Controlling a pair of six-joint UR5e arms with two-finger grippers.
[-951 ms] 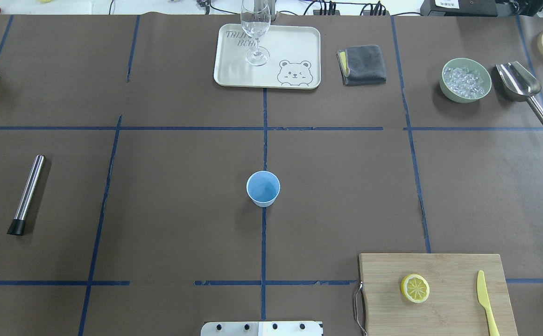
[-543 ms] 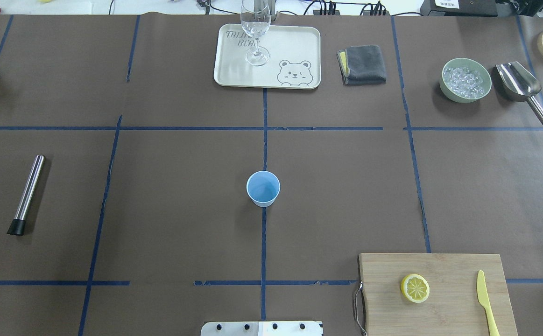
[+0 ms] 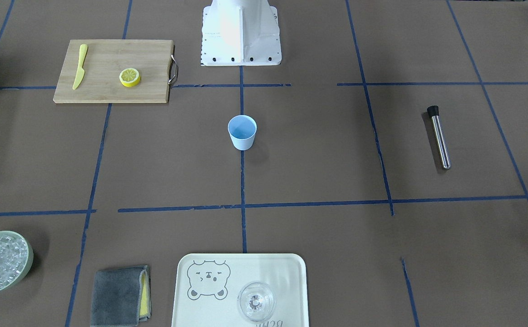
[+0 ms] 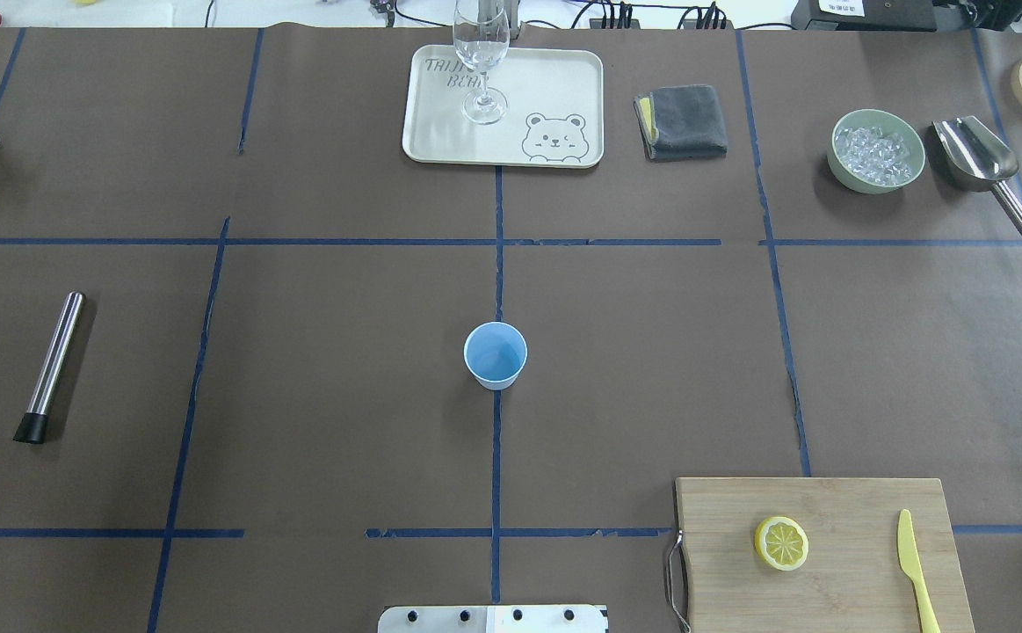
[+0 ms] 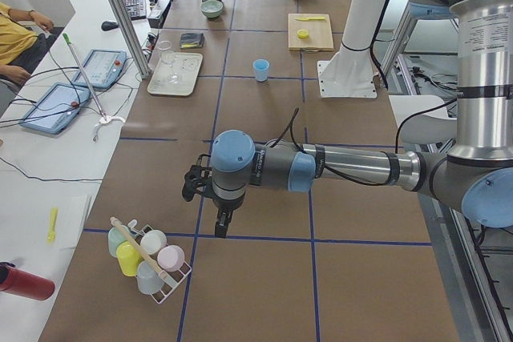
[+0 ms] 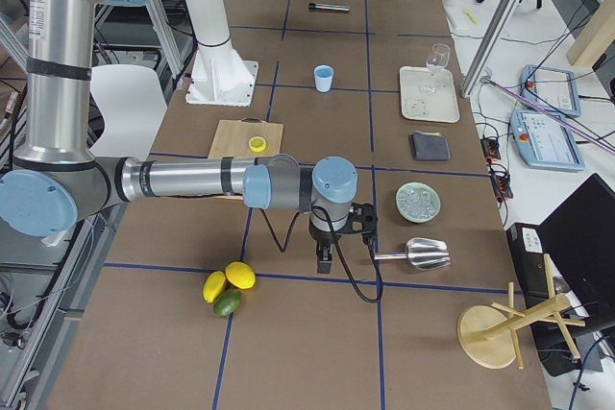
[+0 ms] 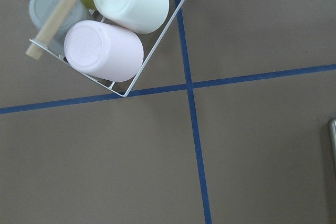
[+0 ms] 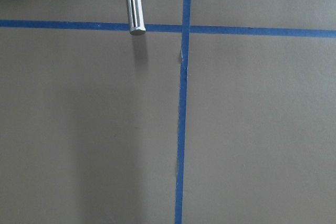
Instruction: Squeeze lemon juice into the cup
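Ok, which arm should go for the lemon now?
Right. The lemon sits on the cutting board on the robot's right side; right fingers hang near the scoop at that end, left fingers at the opposite end by the cup rack.

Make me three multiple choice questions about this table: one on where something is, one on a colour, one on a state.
1. Where does the lemon lie?
A. on the tray
B. on the wooden cutting board
C. in the green bowl

2. What colour is the cup?
A. light blue
B. pink
C. yellow

3. How does the cup stand?
A. on its side
B. upside down
C. upright, mouth up

Answers:
1. B, the lemon rests on the board, near the yellow knife.
2. A, its wall and inside are both light blue.
3. C, the overhead view looks down into its open mouth.
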